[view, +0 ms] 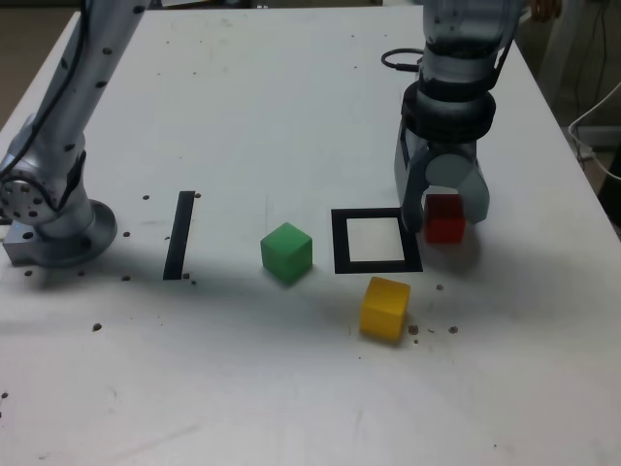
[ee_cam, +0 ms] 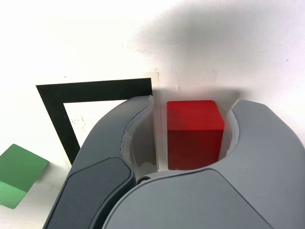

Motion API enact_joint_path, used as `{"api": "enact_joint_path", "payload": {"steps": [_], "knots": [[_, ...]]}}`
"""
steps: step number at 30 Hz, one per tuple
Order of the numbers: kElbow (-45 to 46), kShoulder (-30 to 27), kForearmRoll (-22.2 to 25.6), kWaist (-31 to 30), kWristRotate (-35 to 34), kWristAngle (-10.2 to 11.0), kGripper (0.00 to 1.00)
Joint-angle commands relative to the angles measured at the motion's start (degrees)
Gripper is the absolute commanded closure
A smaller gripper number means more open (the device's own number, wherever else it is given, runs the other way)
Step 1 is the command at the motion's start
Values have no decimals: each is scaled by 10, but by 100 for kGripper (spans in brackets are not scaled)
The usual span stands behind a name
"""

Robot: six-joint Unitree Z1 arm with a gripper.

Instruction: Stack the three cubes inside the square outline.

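Had pincer (ee_cam: 194,101) unclenched around red cube (ee_cam: 194,143), with wider gap toward square outline (ee_cam: 95,89); probably risked shoving cube askew through lopsided closing.

A white tabletop (view: 233,116), flecked with small dark spots, fills most of the exterior view. A straight black stripe (view: 179,235) marks it near the left. Pale light glares across the surface, with soft shadows; a white cable hangs beyond its right edge.
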Motion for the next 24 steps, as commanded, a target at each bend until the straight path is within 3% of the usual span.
{"api": "enact_joint_path", "payload": {"steps": [1, 6, 24], "knots": [[1, 0, -1, -1, -5, -3, 59], [8, -9, 3, -1, -11, -3, 67], [136, -137, -9, 4, -10, 21, 69]]}}
